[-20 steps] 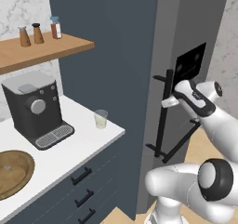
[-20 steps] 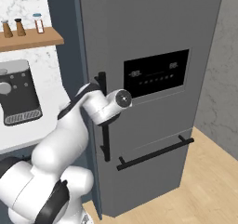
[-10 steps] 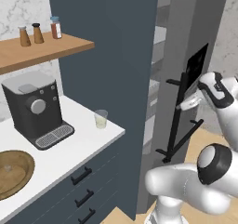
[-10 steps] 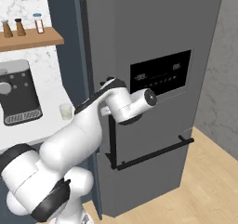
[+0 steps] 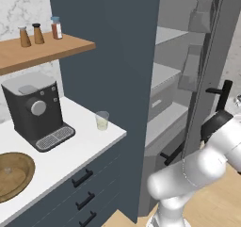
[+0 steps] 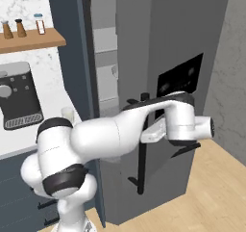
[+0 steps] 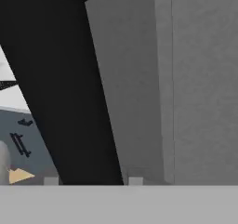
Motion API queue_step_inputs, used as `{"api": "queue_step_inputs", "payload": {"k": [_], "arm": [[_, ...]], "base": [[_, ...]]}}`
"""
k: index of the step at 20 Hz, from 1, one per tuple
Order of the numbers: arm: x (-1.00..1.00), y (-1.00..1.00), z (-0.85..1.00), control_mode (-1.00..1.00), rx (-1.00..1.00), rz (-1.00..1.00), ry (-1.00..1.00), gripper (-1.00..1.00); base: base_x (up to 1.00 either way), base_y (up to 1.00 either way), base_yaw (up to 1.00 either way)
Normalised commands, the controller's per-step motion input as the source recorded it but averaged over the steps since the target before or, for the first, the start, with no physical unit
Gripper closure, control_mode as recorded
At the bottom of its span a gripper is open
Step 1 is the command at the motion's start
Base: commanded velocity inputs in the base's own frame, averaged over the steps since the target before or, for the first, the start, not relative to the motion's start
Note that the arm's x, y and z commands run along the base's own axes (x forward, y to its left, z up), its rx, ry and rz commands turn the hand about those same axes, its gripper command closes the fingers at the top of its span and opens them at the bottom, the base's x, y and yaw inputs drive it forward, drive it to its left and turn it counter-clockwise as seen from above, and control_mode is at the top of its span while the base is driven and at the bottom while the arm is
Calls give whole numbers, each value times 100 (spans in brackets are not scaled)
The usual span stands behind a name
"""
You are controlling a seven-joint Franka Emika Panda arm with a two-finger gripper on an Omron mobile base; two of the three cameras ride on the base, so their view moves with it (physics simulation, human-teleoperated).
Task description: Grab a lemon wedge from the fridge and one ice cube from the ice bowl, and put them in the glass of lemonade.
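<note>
left base view: fridge door swung open on its handle, lemon wedge not yet found.

going left to right, you have the ice bowl (image 5: 14, 174) at the near left of the bench (image 5: 89, 148), its contents too faint to make out; then the coffee machine (image 5: 33, 108); then the glass of lemonade (image 5: 101, 120), holding pale yellow liquid, near the bench's right edge; then the fridge (image 5: 117, 56) with pale shelves (image 5: 169, 75) exposed. on the door, the gripper (image 7: 90, 180) has its narrow-set jaws around the black bar handle (image 7: 60, 79). you should pull along the door's arc until the shelves are fully clear, then let go. i cannot pick out a lemon wedge inside.
</note>
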Motion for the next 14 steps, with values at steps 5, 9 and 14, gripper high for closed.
{"api": "queue_step_inputs", "payload": {"k": [5, 9, 14], "arm": [[-33, 19, 20, -100, -13, -3, -12, -100], [-65, -9, 53, -100, -7, -14, -27, -100], [-69, -24, 39, -100, 1, -28, -30, -100]], "base": [[0, 0, 0], [0, 0, 0], [0, 0, 0]]}}
